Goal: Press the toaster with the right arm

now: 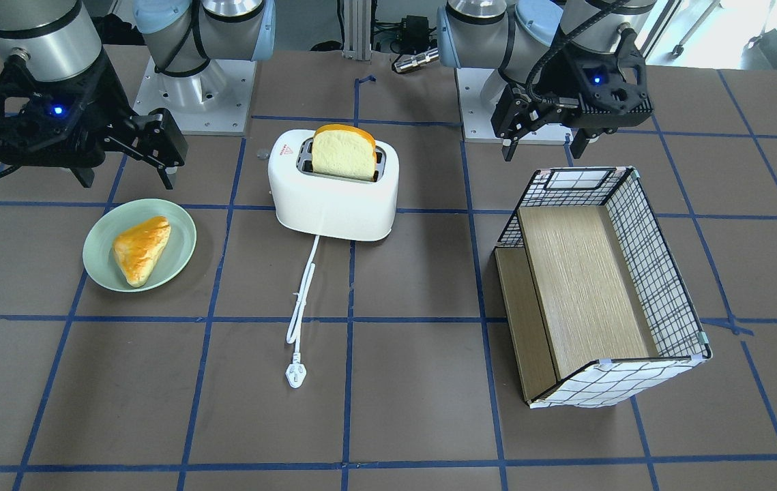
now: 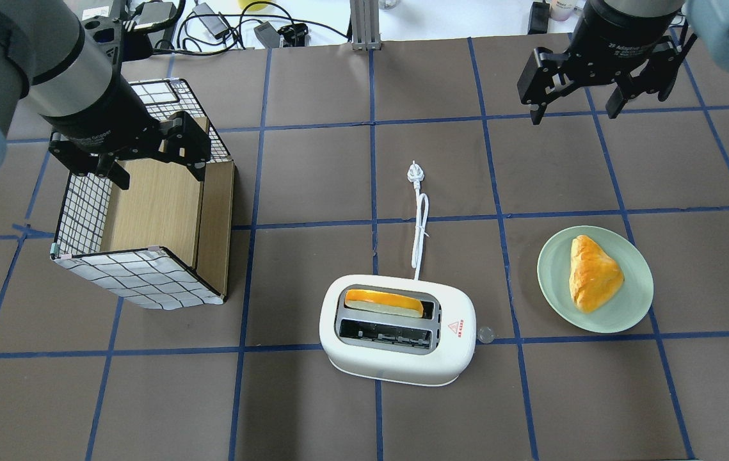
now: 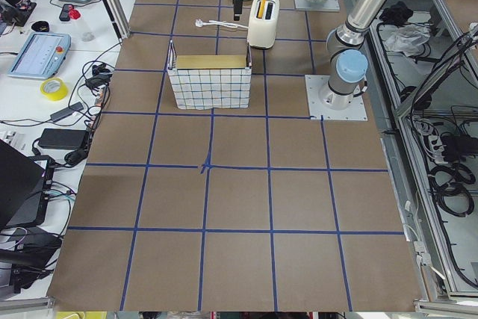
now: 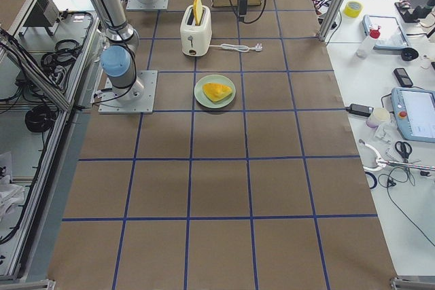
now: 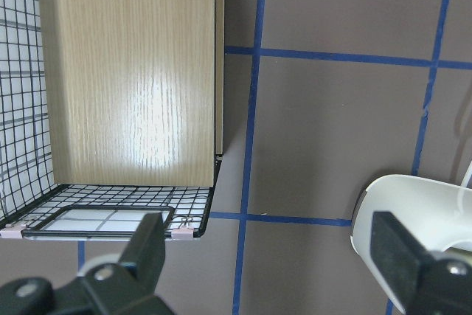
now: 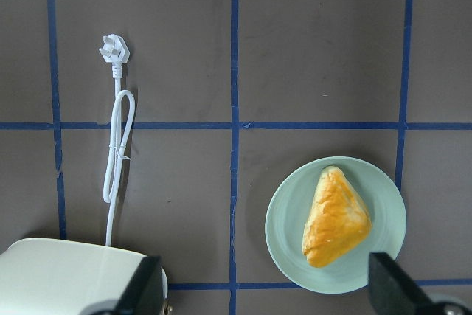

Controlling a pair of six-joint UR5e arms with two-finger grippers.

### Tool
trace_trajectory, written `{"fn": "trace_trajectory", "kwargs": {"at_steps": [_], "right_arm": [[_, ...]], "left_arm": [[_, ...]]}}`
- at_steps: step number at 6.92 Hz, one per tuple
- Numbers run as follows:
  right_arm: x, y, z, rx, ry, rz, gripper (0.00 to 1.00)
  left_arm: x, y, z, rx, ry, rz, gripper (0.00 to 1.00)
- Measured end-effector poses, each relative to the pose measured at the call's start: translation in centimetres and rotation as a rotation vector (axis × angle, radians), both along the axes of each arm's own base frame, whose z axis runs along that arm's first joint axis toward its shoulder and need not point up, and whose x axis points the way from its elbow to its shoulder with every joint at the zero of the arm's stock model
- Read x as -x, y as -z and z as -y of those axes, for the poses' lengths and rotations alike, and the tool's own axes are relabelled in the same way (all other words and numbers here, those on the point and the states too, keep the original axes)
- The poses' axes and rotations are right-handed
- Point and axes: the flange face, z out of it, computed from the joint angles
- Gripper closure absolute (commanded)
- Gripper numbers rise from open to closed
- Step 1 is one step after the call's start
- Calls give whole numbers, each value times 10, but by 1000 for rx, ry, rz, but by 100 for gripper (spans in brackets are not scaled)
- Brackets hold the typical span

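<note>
Right gripper [image 2: 574, 114] hangs over bare worktop [image 2: 562, 179], well apart from toaster [image 2: 402, 362]. Bare lane between plate [image 2: 550, 285] with pastry [image 2: 591, 275] and cord [image 2: 420, 238]. Bread slice [image 2: 383, 302] stands out of far slot. Basket [image 2: 146, 275] well off, robot's left.

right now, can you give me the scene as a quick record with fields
toaster: white, two slots, untouched
plug: lying loose, in no socket
bread slice: standing up out of the slot nearer the plug; other slot empty
plate: pale green, right of the toaster, holds a triangular pastry
basket: wire grid, wooden insert, left of the toaster
right hand: open, empty, beyond the plate, apart from the toaster
left hand: open, empty, above bare table between the basket and the toaster
</note>
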Motion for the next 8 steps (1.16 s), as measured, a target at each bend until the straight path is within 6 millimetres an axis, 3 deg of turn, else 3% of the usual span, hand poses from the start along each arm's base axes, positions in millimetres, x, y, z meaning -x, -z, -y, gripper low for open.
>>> {"fn": "trace_trajectory", "kwargs": {"at_steps": [1,4,8], "right_arm": [[-1,1,2,24,20,0,0],[-31,6,-2,35,27,-34,0],[-2,5,5,9,26,21,0]], "left_arm": [[0,0,0,0,0,0,0],[0,0,0,0,0,0,0],[0,0,0,0,0,0,0]]}}
